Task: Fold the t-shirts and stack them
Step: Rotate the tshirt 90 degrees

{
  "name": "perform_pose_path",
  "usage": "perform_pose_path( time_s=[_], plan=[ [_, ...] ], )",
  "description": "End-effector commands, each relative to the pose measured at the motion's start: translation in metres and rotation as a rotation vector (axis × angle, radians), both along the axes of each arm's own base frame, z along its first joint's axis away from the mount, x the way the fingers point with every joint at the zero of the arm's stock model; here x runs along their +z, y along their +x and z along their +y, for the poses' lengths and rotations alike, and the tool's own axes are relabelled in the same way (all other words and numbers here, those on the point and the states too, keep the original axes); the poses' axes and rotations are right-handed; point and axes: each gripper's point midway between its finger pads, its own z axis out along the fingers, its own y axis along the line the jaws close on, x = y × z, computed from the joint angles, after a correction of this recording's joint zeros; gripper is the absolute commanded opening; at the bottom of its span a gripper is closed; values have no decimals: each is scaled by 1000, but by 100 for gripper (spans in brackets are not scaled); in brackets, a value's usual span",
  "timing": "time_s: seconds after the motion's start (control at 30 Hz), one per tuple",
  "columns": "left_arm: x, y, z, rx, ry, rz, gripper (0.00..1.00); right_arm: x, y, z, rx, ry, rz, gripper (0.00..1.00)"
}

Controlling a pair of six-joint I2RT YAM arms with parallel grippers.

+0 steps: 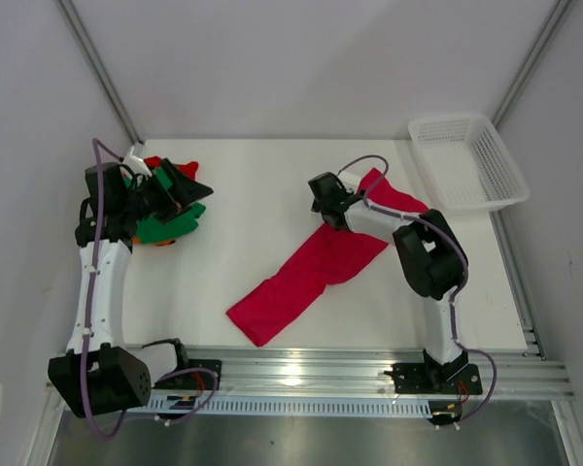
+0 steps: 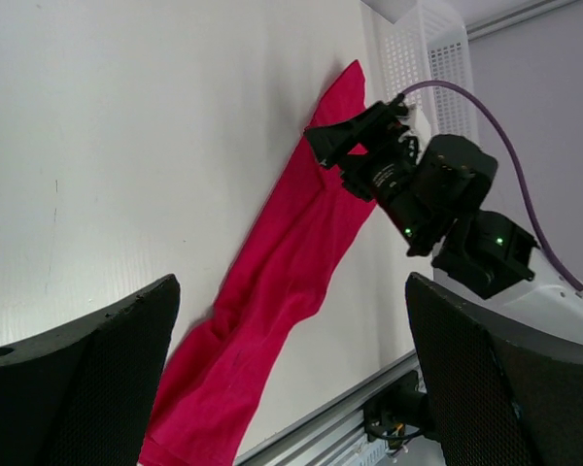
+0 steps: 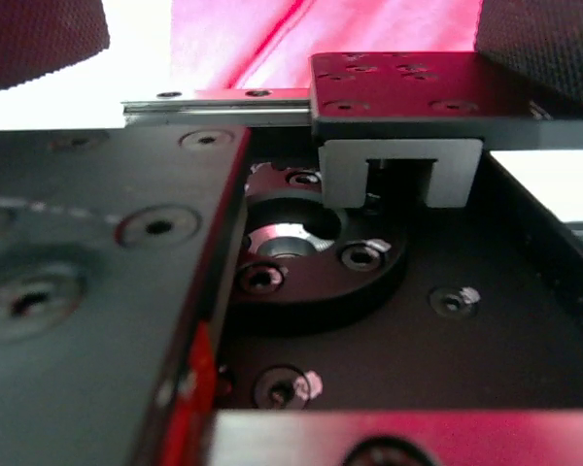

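The crimson t-shirt is laid as a long diagonal strip across the table. The right gripper is held over its far half, jaws spread wide. The left gripper, also wide open, is positioned at the heaped green t-shirt.

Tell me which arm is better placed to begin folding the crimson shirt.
The right, probably: the right gripper hangs open over the far part of the crimson shirt, while the left gripper sits open by the pile of shirts.
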Motion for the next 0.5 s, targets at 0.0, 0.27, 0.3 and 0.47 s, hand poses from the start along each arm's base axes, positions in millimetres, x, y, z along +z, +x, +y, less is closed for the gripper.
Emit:
perform_pose_path(
  time_s=[0.0, 0.27, 0.3, 0.47],
  plan=[
    [7, -1, -1, -15, -14, -41, 99, 59, 12, -17, -80, 54, -143, 86],
    [0, -2, -2, -15, -28, -33, 99, 125, 31, 23, 158, 242, -307, 85],
    [0, -3, -3, -16, -28, -35, 99, 130, 35, 14, 106, 219, -312, 85],
    [-3, -7, -3, -11, -16, -39, 100, 104, 32, -47, -175, 26, -180, 86]
  ],
)
